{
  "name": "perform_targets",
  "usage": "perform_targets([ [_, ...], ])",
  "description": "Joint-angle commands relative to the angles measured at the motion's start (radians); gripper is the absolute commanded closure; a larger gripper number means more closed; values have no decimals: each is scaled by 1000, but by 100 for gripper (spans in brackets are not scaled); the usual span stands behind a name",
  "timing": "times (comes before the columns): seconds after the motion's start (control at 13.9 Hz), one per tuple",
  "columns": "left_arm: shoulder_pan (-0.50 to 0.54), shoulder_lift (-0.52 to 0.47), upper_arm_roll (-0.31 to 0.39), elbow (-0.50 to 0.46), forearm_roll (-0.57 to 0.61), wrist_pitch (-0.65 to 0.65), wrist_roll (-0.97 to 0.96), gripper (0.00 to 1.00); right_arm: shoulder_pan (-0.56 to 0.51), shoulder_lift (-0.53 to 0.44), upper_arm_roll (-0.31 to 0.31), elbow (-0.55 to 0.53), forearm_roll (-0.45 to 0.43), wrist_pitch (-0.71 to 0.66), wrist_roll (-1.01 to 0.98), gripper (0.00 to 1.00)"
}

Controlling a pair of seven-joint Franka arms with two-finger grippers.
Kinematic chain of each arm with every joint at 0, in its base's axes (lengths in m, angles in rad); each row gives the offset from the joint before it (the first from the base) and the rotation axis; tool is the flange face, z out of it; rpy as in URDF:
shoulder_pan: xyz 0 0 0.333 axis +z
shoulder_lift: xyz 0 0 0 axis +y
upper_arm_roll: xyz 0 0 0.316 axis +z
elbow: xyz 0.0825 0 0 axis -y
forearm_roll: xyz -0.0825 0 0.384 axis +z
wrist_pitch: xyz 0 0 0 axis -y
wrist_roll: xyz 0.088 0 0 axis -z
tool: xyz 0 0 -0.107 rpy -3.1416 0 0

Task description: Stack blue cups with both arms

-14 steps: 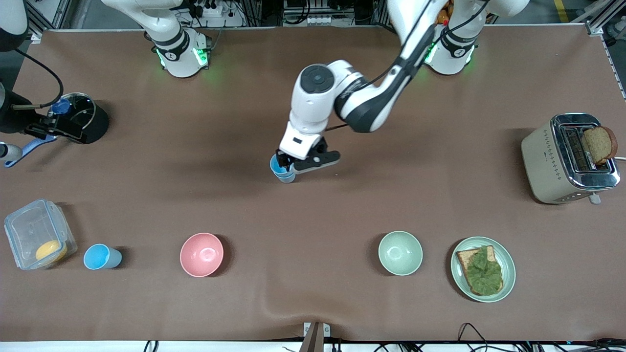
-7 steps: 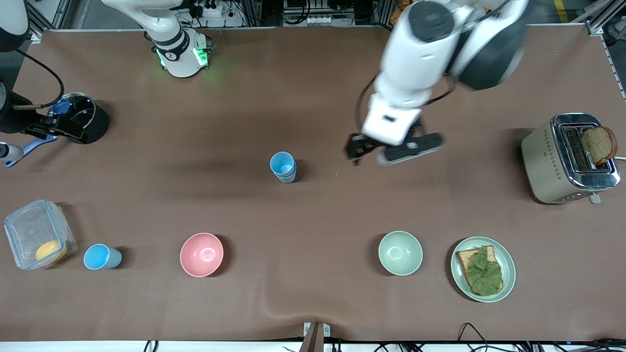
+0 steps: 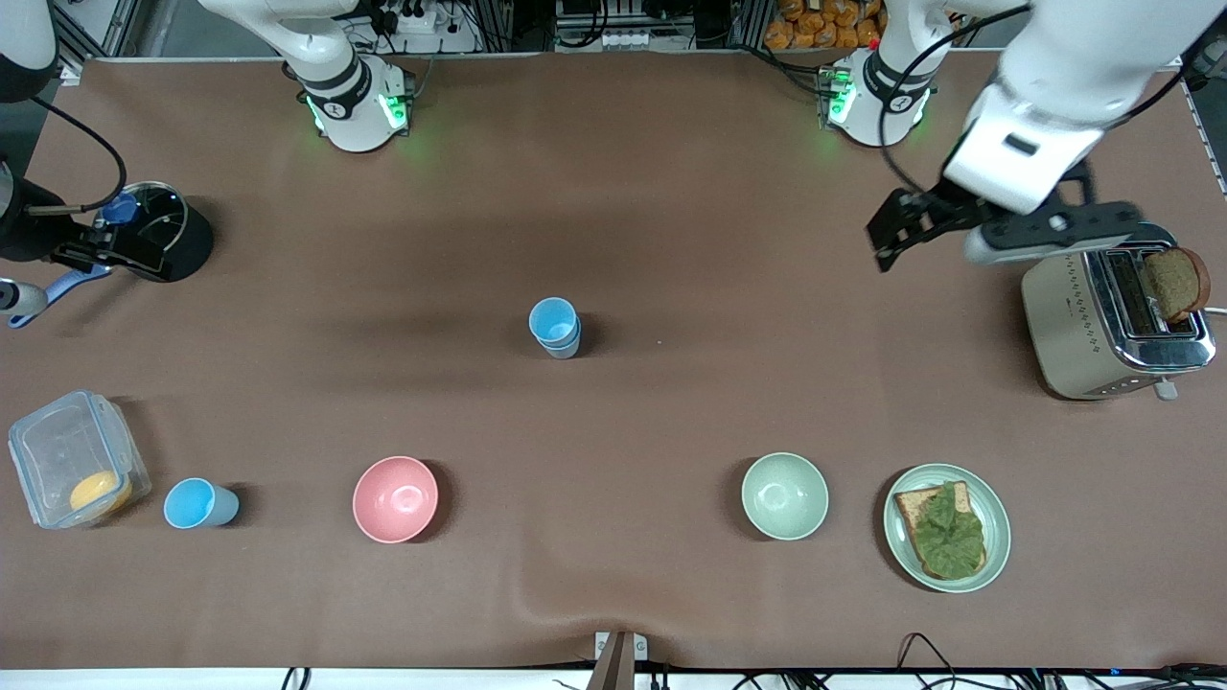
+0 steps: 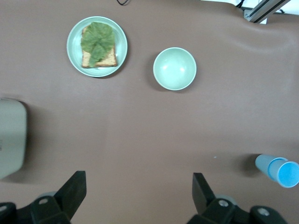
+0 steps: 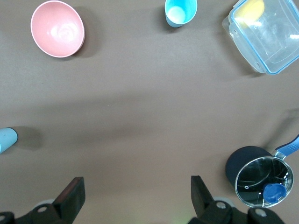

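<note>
Two blue cups stand nested in one stack (image 3: 555,328) at the table's middle, also in the left wrist view (image 4: 278,170) and at the edge of the right wrist view (image 5: 7,139). A single blue cup (image 3: 198,503) stands beside the clear container, also in the right wrist view (image 5: 180,11). My left gripper (image 3: 901,235) is open and empty, up in the air beside the toaster; its wrist view (image 4: 138,196) shows bare table between its fingers. My right gripper (image 3: 101,254) waits open and empty over the pot's edge (image 5: 135,198).
A pink bowl (image 3: 395,498), a pale green bowl (image 3: 784,495) and a plate (image 3: 997,522) with a lettuce sandwich sit along the near side. A toaster (image 3: 1112,311) holds bread. A lidded black pot (image 3: 168,230) and a clear container (image 3: 72,455) stand at the right arm's end.
My left gripper let go of the cup stack, rose and swung away toward the toaster. The stack stays at the table's middle. The right arm has not moved.
</note>
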Motion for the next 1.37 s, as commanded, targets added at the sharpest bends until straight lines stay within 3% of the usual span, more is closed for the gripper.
perform_targets([
  [0.0, 76, -36, -13, -21, 4, -49, 105, 0, -6, -13, 5, -10, -11, -4, -10, 0],
  [0.29, 225, -56, -30, -41, -14, -59, 283, 0, -7, -12, 3, -10, -11, -10, -11, 0],
  [0.79, 228, -76, -21, -40, -17, -152, 277, 0, -7, -12, 3, -10, -11, -11, -10, 0],
  [1.29, 236, -51, -20, -28, -47, -145, 286, 0, -9, -12, 3, -10, -11, -13, -10, 0],
])
